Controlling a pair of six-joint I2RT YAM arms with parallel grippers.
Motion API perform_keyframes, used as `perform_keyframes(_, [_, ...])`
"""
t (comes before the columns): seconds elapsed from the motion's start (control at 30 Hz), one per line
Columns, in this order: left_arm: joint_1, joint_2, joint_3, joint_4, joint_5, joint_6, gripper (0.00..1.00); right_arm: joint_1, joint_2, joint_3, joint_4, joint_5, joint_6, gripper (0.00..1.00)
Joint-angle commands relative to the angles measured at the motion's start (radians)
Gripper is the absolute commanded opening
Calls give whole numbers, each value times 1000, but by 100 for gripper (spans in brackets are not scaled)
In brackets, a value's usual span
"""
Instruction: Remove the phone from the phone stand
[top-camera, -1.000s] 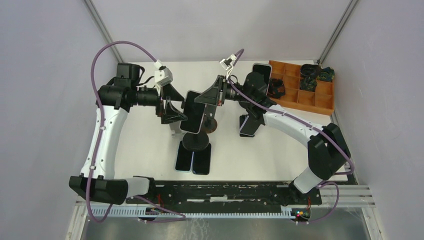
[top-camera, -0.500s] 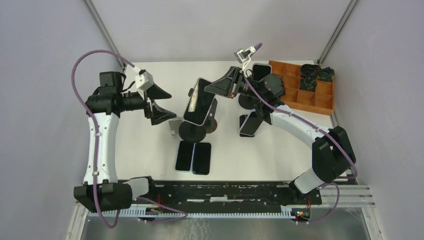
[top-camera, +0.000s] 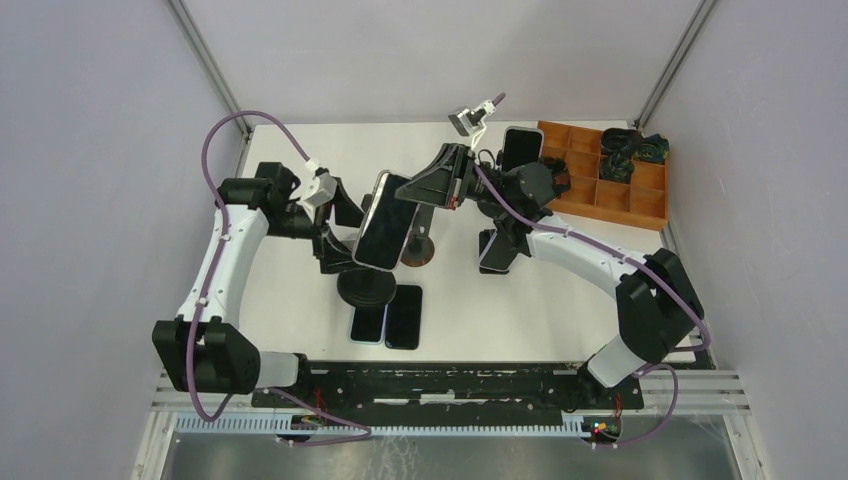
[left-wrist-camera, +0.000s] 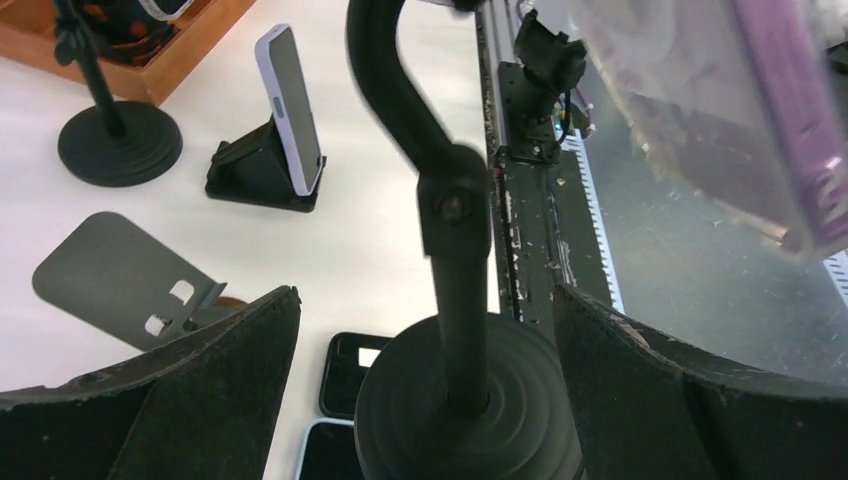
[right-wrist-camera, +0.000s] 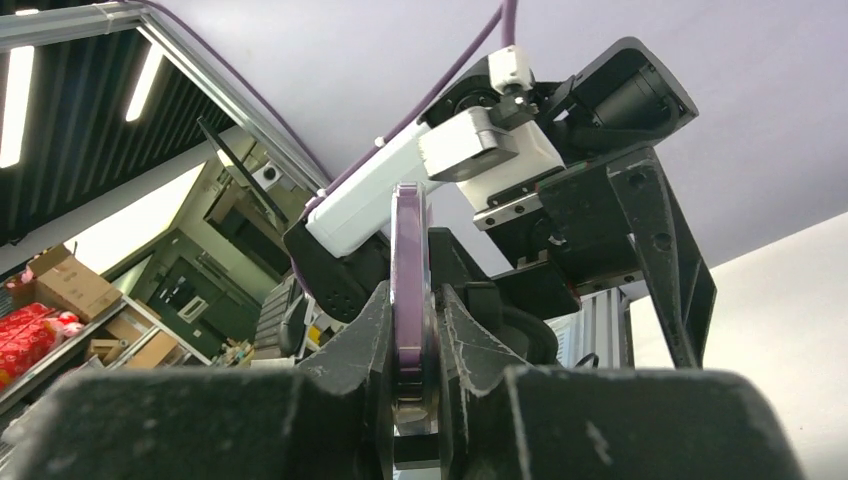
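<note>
Left pincer (top-camera: 343, 235): released, returned astride stand (left-wrist-camera: 455, 260) post, presumably to brace it. Right pincer (right-wrist-camera: 412, 305): clenched on phone (top-camera: 383, 222) edge; lift-off seems imminent.

Back from its retreat toward the wall half a second ago, the left gripper (top-camera: 338, 232) now straddles the stand (top-camera: 367, 288), which has shifted left with the phone (top-camera: 385, 230) as the right gripper (top-camera: 408, 190) swung back.
</note>
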Motion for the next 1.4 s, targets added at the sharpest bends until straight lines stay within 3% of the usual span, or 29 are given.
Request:
perform_keyframes(0.0, [-19, 3, 40, -29, 80, 70, 100, 15, -8, 81, 150, 90, 49, 0])
perform_keyframes(0.23, [-21, 26, 55, -30, 100, 34, 100, 69, 34, 119, 150, 118, 24, 0])
perform_keyframes(0.4, [-22, 25, 70, -29, 26, -49, 100, 89, 57, 126, 163, 148, 1, 0])
perform_keyframes(0.47, [-21, 19, 87, -29, -37, -69, 94, 96, 65, 124, 183, 153, 9, 0])
perform_keyframes(0.6, [-17, -16, 67, -21, -70, -76, 78, 100, 71, 110, 214, 163, 18, 0])
perform_keyframes(0.8, [-18, -80, 55, -30, -59, -6, 23, 101, 60, 79, 229, 159, 21, 0])
perform_keyframes(0.9, [-18, -109, 57, -30, -61, 13, 3, 104, 57, 70, 228, 146, 21, 0])
perform_keyframes(1.0, [-19, -120, 55, -30, -61, 5, 2, 106, 65, 71, 221, 113, 23, 2])
perform_keyframes(1.23, [-30, -121, 50, -30, -47, -30, 2, 103, 90, 76, 221, -59, 13, 30])
perform_keyframes(1.37, [-66, -99, 68, -31, -59, -96, 2, 103, 77, 81, 173, -126, -37, 36])
